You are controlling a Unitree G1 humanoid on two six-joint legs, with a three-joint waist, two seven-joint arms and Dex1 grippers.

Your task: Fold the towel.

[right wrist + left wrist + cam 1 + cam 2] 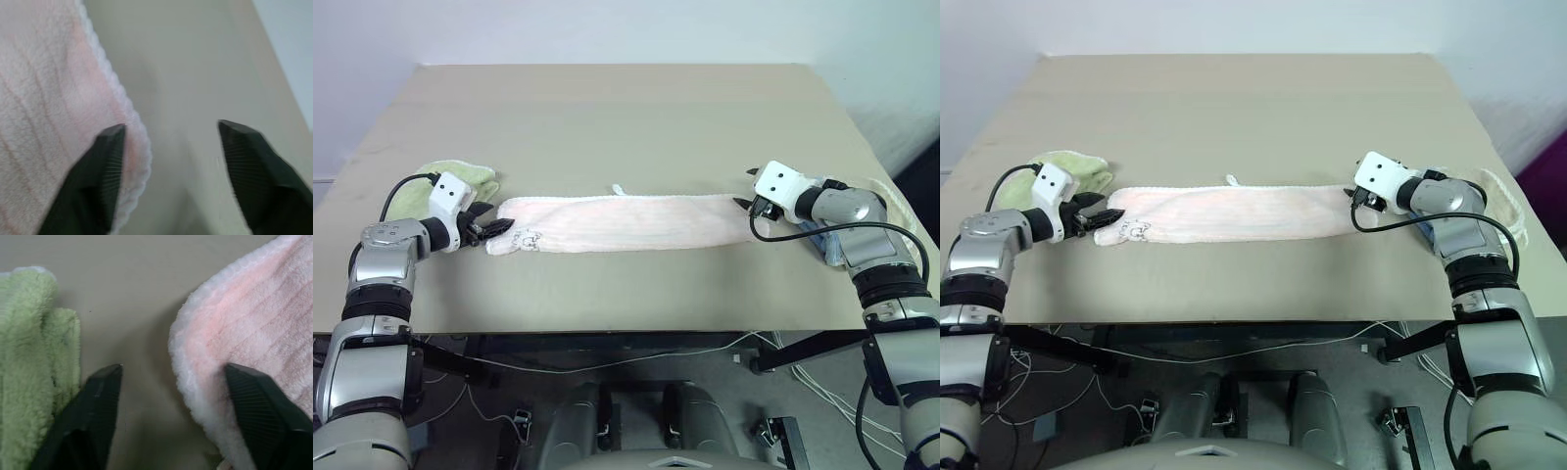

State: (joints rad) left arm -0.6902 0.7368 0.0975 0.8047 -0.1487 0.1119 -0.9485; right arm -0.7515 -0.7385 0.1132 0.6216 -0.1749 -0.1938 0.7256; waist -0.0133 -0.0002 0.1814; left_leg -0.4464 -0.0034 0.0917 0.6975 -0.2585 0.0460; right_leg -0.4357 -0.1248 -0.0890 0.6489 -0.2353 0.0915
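The towel [626, 222], long and pale pink with white trim, lies flat as a folded strip across the table [626, 117], a small white loop tag [618, 188] on its far edge. At the towel's left end my left gripper [495, 228] stands open. In the left wrist view the left gripper [173, 369] has one finger [264, 416] over the towel [254, 323] and the other on bare table. My right gripper [745, 206] is open at the towel's right end. In the right wrist view the right gripper [171, 127] has one finger [98, 181] over the towel's corner [49, 98].
A light green towel [460, 181] lies bunched just behind my left gripper, close to its finger in the left wrist view [29, 357]. A blue cloth [824, 242] and a beige one [893, 208] lie under my right forearm near the table's right edge.
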